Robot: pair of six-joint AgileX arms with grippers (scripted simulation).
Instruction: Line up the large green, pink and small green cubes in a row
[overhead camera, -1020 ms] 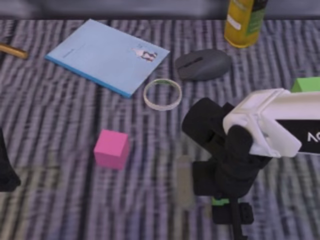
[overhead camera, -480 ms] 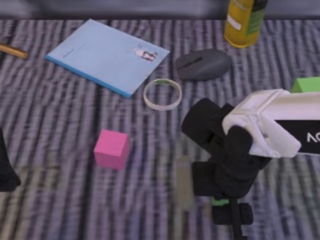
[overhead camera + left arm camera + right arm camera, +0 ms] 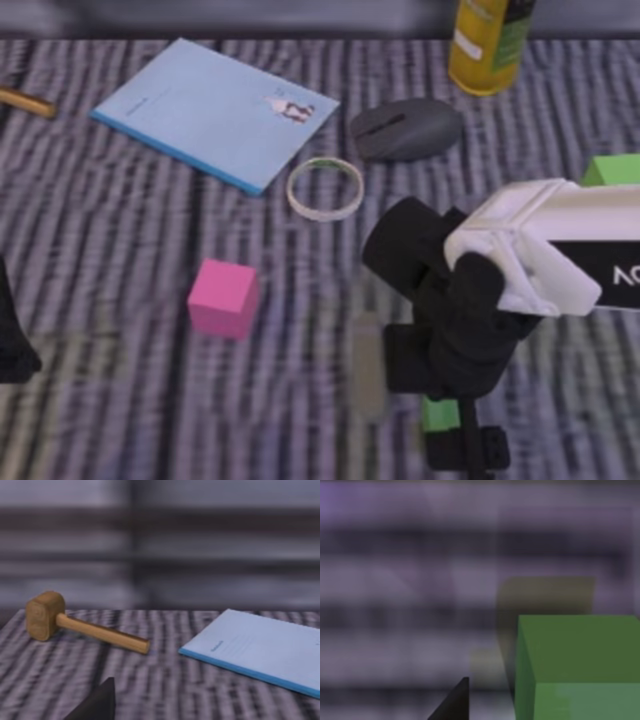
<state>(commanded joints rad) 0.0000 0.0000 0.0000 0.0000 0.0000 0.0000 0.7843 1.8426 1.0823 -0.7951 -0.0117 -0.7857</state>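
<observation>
Since half a second ago, more of the small, darker green plain cube (image 3: 439,413) is showing below my right arm's black wrist in the top view, while the white-and-black arm itself is sitting where it was. My right gripper (image 3: 462,440) is hanging low near the table's near edge, right of centre, and the small green cube is lying right against its fingers; I cannot tell from any view whether the fingers are clamping it or how far apart they are standing. In the right wrist view the same cube (image 3: 577,667) is filling the corner close to one dark fingertip.

The mid-sized magenta-pink plain cube (image 3: 224,297) is resting alone on the striped grey-purple tablecloth (image 3: 130,250), well to the left of the right gripper. The large lime-green cube (image 3: 612,169) is peeking out behind the right arm at the table's right edge.

My left arm is parked at the left edge; how its gripper is standing cannot be told.

Farther back are lying a light blue notebook (image 3: 217,110), a white ring of tape (image 3: 325,188), a dark grey computer mouse (image 3: 406,129), a yellow bottle (image 3: 488,42), and a wooden mallet (image 3: 75,622).
</observation>
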